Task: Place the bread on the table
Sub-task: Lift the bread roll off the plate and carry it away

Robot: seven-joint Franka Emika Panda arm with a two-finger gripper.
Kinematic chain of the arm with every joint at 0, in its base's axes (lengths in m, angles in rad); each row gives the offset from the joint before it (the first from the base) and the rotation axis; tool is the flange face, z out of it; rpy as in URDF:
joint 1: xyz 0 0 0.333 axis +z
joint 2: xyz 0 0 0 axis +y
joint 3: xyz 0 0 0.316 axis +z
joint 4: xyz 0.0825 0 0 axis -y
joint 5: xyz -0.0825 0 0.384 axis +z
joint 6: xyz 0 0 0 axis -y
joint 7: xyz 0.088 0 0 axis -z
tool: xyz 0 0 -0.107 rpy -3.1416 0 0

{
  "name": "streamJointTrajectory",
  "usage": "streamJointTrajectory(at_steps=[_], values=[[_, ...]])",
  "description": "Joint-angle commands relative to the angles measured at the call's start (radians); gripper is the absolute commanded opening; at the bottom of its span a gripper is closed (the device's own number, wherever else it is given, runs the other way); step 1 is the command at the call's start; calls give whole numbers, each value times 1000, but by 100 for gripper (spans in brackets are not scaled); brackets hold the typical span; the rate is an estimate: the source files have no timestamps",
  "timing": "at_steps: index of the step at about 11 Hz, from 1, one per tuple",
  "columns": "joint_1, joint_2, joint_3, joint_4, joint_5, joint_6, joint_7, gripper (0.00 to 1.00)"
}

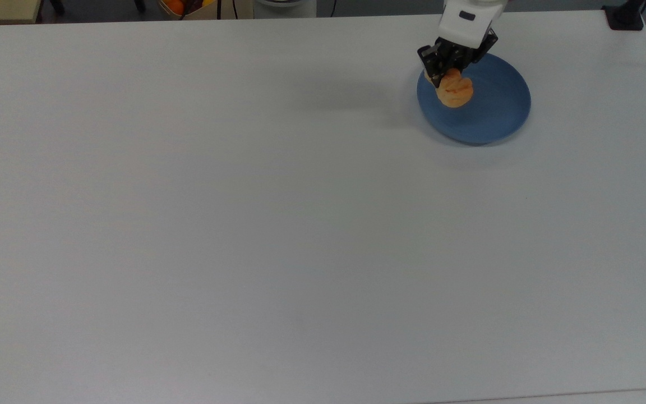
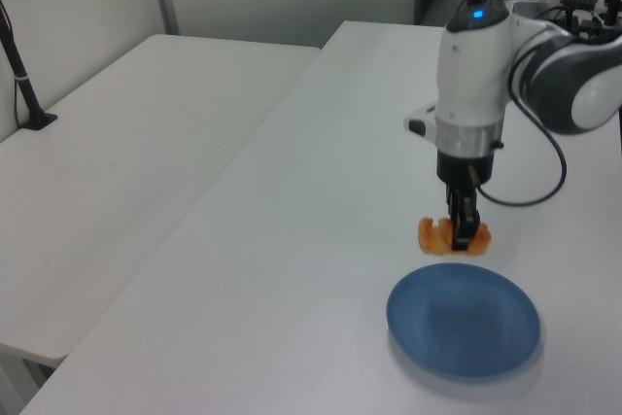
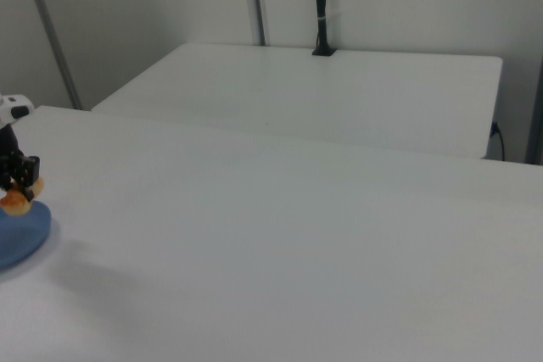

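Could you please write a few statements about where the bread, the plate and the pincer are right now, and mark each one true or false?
1. The pincer is shut on the bread. True.
2. The bread rests on the blue plate. False: in the left view it hangs in the air above the plate, clear of it.
3. The blue plate has nothing lying on it. True.
4. The bread already lies on the table. False: the pincer holds it off the surface.
5. In the top view, the plate sits near the top view's left edge. False: it sits toward the top view's upper right.
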Motion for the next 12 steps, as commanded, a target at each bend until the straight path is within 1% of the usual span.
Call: streamJointTrajectory(at_steps=[1,2,3,4,6,7,9,12], values=[[-26,-116,-83,39,99,-128,-101,34],[-32,-140,-126,74,125,-189,-160,34],[-42,-163,-173,108,151,-240,-188,34],[-42,-182,-233,136,162,-287,-221,34],[-52,-197,-337,203,188,-387,-351,34],[-54,-197,-390,217,191,-421,-405,34],[-63,-200,-503,220,191,-430,-509,34],[-95,-196,-649,214,191,-427,-667,34]])
